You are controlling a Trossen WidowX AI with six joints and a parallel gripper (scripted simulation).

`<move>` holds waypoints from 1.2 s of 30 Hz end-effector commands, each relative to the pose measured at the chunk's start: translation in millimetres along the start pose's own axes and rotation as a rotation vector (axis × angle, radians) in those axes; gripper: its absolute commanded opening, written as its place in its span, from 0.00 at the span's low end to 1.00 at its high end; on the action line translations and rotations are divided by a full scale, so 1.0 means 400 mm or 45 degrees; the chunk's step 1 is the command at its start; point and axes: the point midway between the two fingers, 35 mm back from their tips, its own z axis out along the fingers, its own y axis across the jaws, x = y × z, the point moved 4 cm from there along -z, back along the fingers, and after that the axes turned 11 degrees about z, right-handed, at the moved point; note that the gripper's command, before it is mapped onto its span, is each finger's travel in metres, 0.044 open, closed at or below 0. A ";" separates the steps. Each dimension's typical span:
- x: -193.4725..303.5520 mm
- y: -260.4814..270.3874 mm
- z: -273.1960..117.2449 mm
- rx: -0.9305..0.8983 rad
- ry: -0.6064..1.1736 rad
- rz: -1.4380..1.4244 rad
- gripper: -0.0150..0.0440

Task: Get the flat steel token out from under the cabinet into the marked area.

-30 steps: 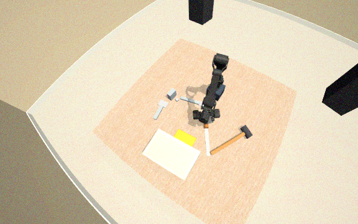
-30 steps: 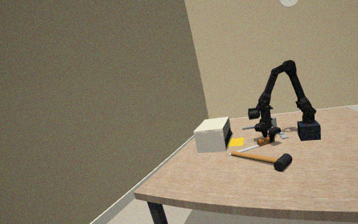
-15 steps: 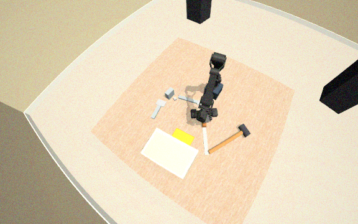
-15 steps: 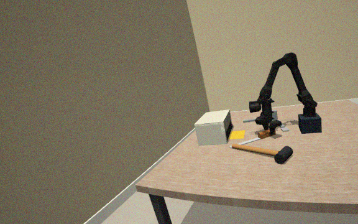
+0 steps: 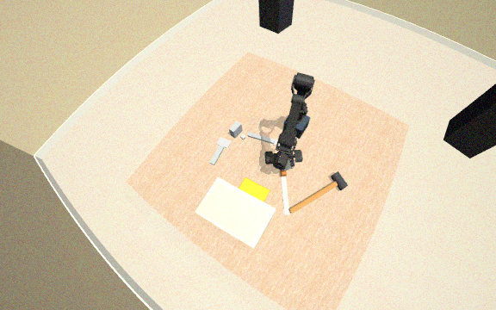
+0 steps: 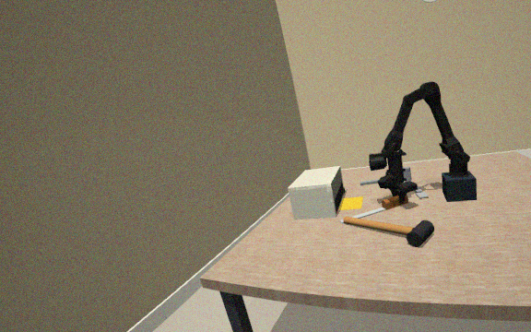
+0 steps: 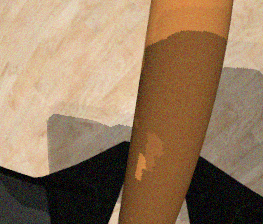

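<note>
The cream cabinet [image 5: 235, 213] [image 6: 313, 200] stands with a dark opening facing the arm. The yellow marked area [image 5: 254, 189] [image 6: 352, 203] lies in front of it. The steel token is not visible in any view. My gripper [image 6: 402, 198] [image 7: 158, 153] is low at the table, shut on the orange-brown handle [image 5: 283, 173] [image 6: 391, 202] [image 7: 184, 80] of a long tool. The tool's pale flat blade [image 5: 285, 194] [image 6: 369, 213] lies low over or on the table, to the side of the yellow area. Its tip is beside the mallet's handle end; contact there cannot be told.
A mallet [image 5: 313, 197] [image 6: 376, 225] with a black head lies beyond the blade. A grey block [image 5: 236, 129] [image 6: 407, 174], a small white piece [image 5: 243, 137], a grey T-shaped tool [image 5: 219, 151] and a flat grey bar [image 5: 262, 138] lie on the arm's other side.
</note>
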 end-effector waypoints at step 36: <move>0.004 -0.001 -0.028 -0.004 0.009 0.007 0.71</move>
